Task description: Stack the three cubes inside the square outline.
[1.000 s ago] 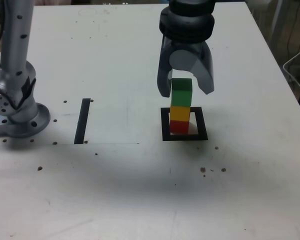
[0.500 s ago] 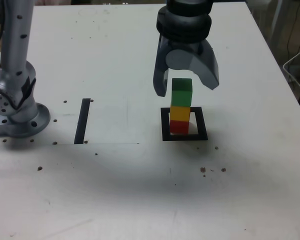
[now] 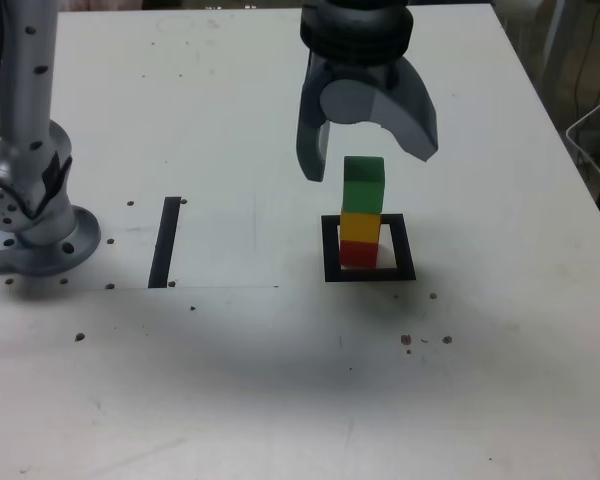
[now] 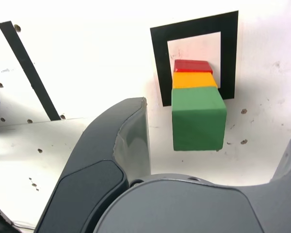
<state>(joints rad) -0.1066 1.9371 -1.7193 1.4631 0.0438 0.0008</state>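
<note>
Black strip [image 3: 165, 242] at ext. view's left, unused. Hand [image 3: 372, 168] wide open, empty, pointing down above the stack; best to lift straight up, jaws spread, w/o brushing green cube [image 3: 364, 186]. It sits on yellow cube [image 3: 360, 227], on red cube [image 3: 359, 255], inside sq. outline [image 3: 405, 248] on table [image 3: 250, 380]; looks done.

White tabletop [image 3: 230, 380], dark specks; pale cable [image 3: 592, 170].

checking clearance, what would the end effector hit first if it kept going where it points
Probably the green cube, the top one, between or against the open fingers; depth is unclear.
</note>
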